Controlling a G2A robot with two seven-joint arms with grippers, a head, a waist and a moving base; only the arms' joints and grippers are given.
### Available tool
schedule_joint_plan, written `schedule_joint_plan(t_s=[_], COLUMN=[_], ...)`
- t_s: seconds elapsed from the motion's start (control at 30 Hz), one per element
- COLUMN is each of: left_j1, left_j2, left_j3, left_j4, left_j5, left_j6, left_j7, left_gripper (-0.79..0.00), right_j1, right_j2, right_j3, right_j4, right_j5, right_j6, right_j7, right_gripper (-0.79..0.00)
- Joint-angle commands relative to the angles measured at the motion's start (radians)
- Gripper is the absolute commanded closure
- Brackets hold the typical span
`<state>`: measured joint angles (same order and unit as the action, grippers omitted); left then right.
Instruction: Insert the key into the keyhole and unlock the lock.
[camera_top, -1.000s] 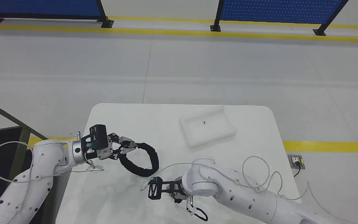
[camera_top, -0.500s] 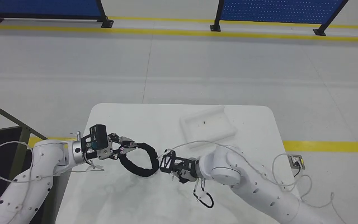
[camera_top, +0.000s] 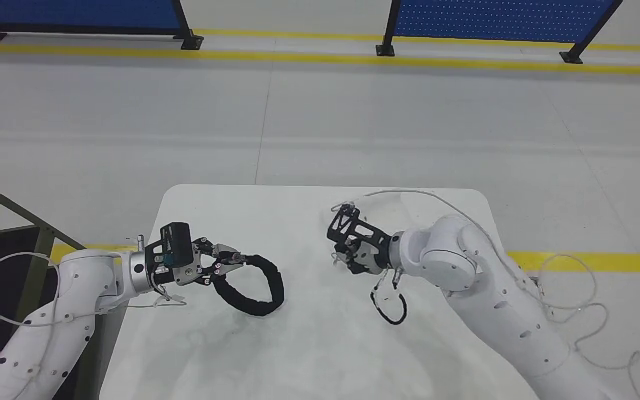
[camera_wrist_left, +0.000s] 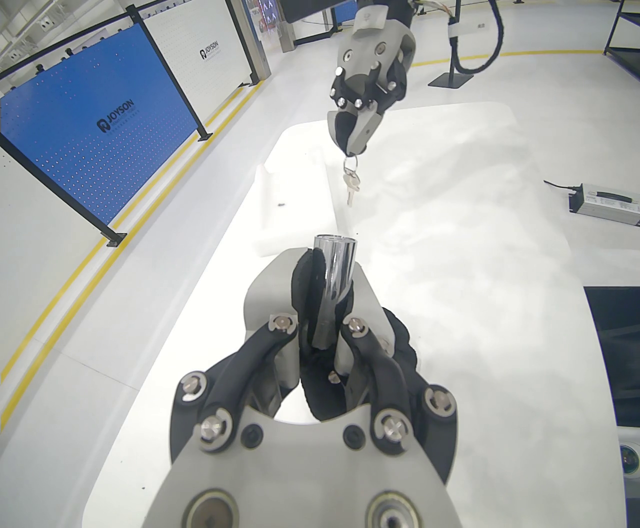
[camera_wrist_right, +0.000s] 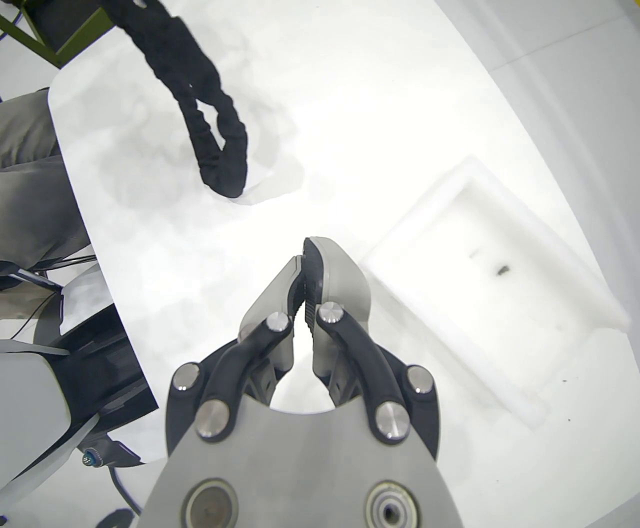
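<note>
**A:** Right gripper (camera_wrist_right: 304, 270)?

**B:** Fingers pressed together on the key ring (camera_wrist_left: 351, 162). The key (camera_wrist_left: 350, 190) dangles just under the tips. A second ago it was low by the table (camera_top: 300, 350) edge, and now it's lifted over the white tray (camera_wrist_right: 500, 320).

**A:** And the lock?

**B:** Facing it, well apart. The left gripper (camera_wrist_left: 325, 280) pinches the chrome lock barrel (camera_wrist_left: 336, 270), with the black cable (camera_top: 255, 285) looping behind. It hasn't budged.

**A:** So pickup is done?

**B:** Looks so. Lining up a loose, swinging key will likely be the hard part.
</note>
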<state>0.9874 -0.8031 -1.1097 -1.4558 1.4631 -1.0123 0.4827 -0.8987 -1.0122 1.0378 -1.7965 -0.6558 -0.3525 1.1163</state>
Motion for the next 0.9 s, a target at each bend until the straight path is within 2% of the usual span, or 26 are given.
schedule_joint_plan(t_s=[0.0,0.63,0.73,0.87], left_j1=[0.000,0.000,0.000,0.000], left_j2=[0.000,0.000,0.000,0.000], left_j3=[0.000,0.000,0.000,0.000], left_j4=[0.000,0.000,0.000,0.000], left_j5=[0.000,0.000,0.000,0.000], left_j6=[0.000,0.000,0.000,0.000], left_j7=[0.000,0.000,0.000,0.000], left_gripper=[0.000,0.000,0.000,0.000], right_j1=[0.003,0.003,0.007,0.080], right_j2=[0.001,0.001,-0.001,-0.020], right_j3=[0.004,0.004,0.012,-0.029], right_j4=[0.006,0.006,0.062,0.181], right_j5=[0.003,0.003,-0.020,-0.017], right_j6=[-0.003,-0.003,0.031,0.085], right_j7=[0.000,0.000,-0.039,-0.066], right_gripper=[0.000,0.000,0.000,0.000])
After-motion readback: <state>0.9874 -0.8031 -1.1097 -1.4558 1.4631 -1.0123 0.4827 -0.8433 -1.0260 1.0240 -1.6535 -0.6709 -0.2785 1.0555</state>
